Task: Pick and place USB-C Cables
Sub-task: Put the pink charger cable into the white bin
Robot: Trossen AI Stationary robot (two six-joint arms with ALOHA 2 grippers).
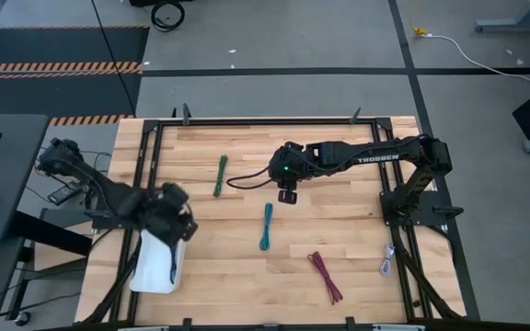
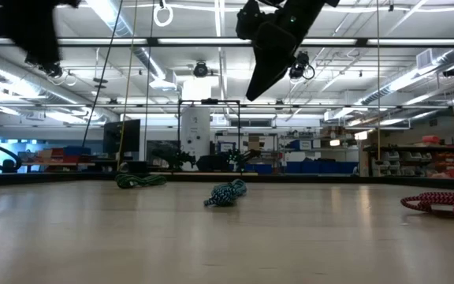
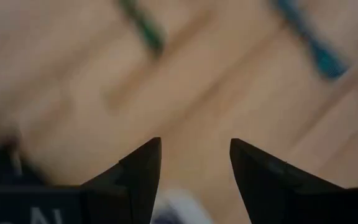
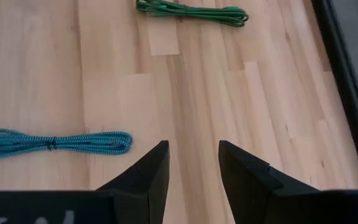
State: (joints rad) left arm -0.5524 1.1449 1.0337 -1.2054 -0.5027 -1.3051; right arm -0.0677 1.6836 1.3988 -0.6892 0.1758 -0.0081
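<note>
The right arm reaches in from the tabletop's right edge, stretched toward the middle, its wrist bent so the right pincer (image 1: 288, 194) hangs above the wood with its fingers (image 4: 148, 174) spread and nothing between them. It hovers between the green cable (image 1: 221, 176), which lies toward the far edge, and the teal cable (image 1: 267, 226) near the tabletop's middle. In the low view this pincer sits well clear of the surface.

The left arm folds in from the left edge, its left pincer (image 1: 175, 223) above a white bin (image 1: 157, 267) near the front-left corner; its fingers (image 3: 138, 171) are parted and empty.

The dark red cable (image 1: 325, 278) lies toward the front edge, right of centre. A pale grey cable (image 1: 387, 261) rests near the right edge, beside the black frame (image 1: 265, 120) that rims the tabletop (image 1: 339, 230).
</note>
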